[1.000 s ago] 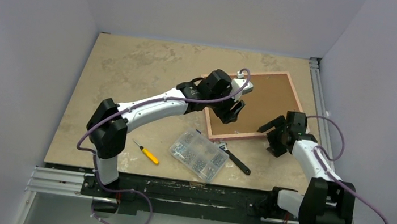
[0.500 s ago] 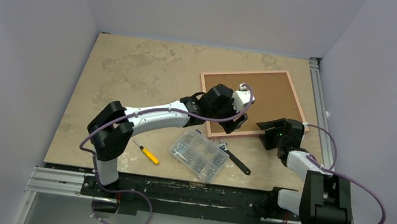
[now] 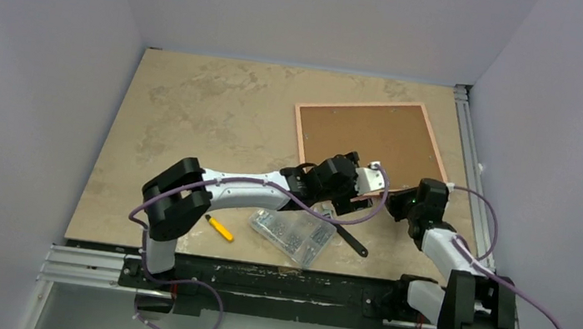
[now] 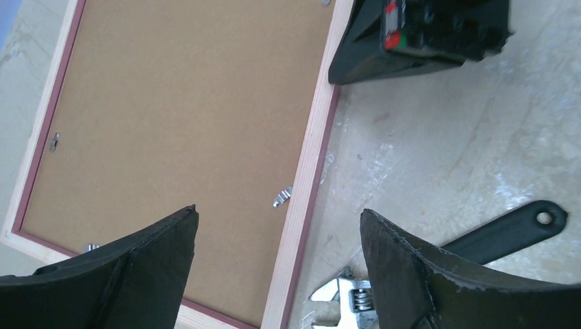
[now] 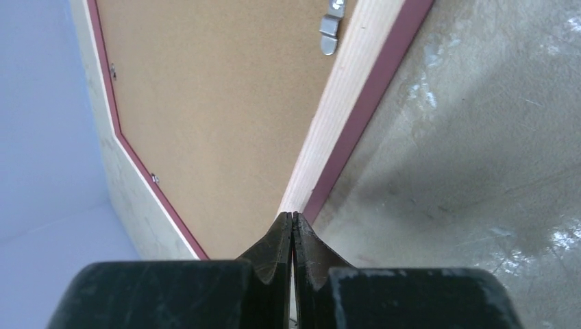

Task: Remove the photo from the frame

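Left wrist view: left gripper [image 4: 277,214] is hovering, fingers spread wide, frame [image 4: 171,123] lying back-up directly beneath; right gripper [image 5: 292,218] is pressing closed tips against the rim; photo is sitting unseen under the brown back. Risk: a sideways push is likely sending the frame sliding; a fingertip is likely skidding off a clip [image 4: 282,197]. Count: one frame; four clips; one wrench [image 4: 493,233].

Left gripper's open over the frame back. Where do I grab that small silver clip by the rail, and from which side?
Probably the end of the small silver metal clip that overlaps the brown fibreboard back. Come straight down with the open left gripper, a finger on each side edge: it lies flat and thin, leaving no hold from the side.
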`<state>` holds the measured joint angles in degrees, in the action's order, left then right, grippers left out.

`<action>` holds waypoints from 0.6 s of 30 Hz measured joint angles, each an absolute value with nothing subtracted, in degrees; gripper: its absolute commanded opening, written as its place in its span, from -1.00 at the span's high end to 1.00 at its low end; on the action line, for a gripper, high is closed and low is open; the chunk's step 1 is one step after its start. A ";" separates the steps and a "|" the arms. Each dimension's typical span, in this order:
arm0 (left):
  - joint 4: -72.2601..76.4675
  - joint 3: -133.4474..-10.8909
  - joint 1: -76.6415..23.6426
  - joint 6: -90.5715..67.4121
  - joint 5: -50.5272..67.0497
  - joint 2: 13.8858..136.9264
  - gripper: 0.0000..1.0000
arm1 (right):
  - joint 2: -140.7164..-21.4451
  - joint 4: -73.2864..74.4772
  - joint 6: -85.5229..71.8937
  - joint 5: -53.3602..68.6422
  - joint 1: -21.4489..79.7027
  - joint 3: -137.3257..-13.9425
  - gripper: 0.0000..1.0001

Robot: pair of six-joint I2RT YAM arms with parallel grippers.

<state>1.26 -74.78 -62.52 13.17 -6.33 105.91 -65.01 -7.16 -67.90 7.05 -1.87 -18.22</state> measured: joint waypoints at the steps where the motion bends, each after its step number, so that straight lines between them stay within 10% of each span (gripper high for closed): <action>1: 1.19 -74.78 -62.50 13.39 -6.98 106.56 -0.70 | -64.36 -5.58 -67.66 7.05 -1.87 -19.05 0.99; 3: 0.56 -74.81 -62.37 13.43 -8.25 107.53 -0.69 | -64.12 -3.46 -66.39 7.07 -1.87 -20.40 0.50; 5: -2.94 -75.44 -61.98 12.23 -8.88 107.70 -0.69 | -64.93 0.16 -63.11 7.05 -1.61 -23.53 -0.51; 12: -11.03 -76.86 -58.19 2.52 -9.10 101.62 -0.69 | -72.79 14.81 -49.84 1.67 5.80 -37.98 -0.70; 18: -9.76 -76.01 -56.95 -1.91 -10.13 92.07 -0.66 | -74.00 22.74 -53.52 -3.64 6.50 -39.11 -0.41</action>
